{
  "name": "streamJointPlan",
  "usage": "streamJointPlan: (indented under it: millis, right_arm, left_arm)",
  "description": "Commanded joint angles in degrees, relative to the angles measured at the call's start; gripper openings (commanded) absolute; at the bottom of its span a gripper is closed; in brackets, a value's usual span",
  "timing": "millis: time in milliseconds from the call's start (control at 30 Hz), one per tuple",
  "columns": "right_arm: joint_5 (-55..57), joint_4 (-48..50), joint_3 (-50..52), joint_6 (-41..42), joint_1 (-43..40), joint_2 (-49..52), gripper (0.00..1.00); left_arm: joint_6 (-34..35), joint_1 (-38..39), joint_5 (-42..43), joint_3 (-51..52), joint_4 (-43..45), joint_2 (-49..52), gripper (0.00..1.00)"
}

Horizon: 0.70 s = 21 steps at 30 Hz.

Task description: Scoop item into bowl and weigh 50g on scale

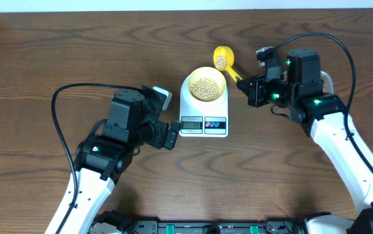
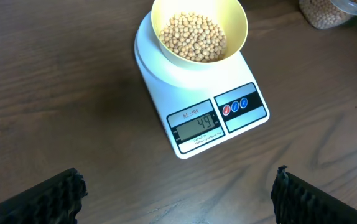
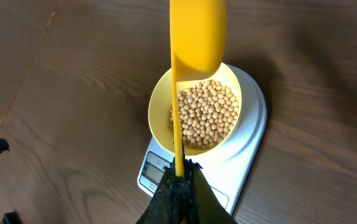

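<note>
Overhead, scale: a white, rounded-rectangular digital kitchen scale (image 1: 185, 107) stands mid-way across the brown wooden table (image 1: 56, 52).
Overhead, bowl: the small round pale-yellow bowl (image 1: 188, 78) sits on the scale's platform, holding pea-sized tan beans (image 1: 205, 89).
Overhead, scoop: a bright-yellow plastic scoop (image 1: 221, 58) lies just beyond the scale's far right corner, with a few beans in its cup.
Overhead, right gripper (image 1: 244, 84): just right of the scale, clamped on the scoop's handle.
Overhead, left gripper (image 1: 167, 116): just left of the scale, jaws spread wide, nothing between them.

Left wrist, scale (image 2: 160, 68): its grey display (image 2: 196, 126) reads 49, with a red and two blue buttons beside it.
Left wrist, bowl (image 2: 241, 28): on the platform, beans (image 2: 194, 36) well below the rim.
Left wrist, fingertips (image 2: 54, 199): far apart, short of the scale, not touching it.
Left wrist, clear container (image 2: 324, 12): more beans beyond the scale, cut by the frame edge.

Right wrist, scoop (image 3: 197, 31): its handle runs straight into the closed fingers; its cup overlaps the bowl's far rim in this view.
Right wrist, bowl (image 3: 157, 106): on the scale (image 3: 256, 118), beans (image 3: 206, 115) heaped inside.
</note>
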<state>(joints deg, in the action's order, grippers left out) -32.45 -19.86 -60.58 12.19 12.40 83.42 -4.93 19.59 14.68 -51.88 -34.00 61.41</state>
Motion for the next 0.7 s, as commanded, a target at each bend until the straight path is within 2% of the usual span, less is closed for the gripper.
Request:
streamJointPlan:
  millis: [0, 467, 600, 667]
  right_arm:
    - [-1.40, 0.17, -0.02, 0.68, -1.05, 0.15, 0.01]
    - [-1.53, -0.04, -0.02, 0.37, -1.01, 0.15, 0.01]
    - [-2.43, -0.70, 0.00, -5.31, 0.24, 0.17, 0.01]
    - [-2.40, -0.70, -0.02, -5.64, 0.70, 0.17, 0.01]
  left_arm:
    - [-0.42, -0.28, -0.37, 0.02, 0.26, 0.00, 0.98]
    - [-0.42, -0.28, -0.37, 0.02, 0.26, 0.00, 0.98]
    - [-0.42, -0.28, -0.37, 0.02, 0.26, 0.00, 0.98]
    - [-0.42, -0.28, -0.37, 0.02, 0.26, 0.00, 0.98]
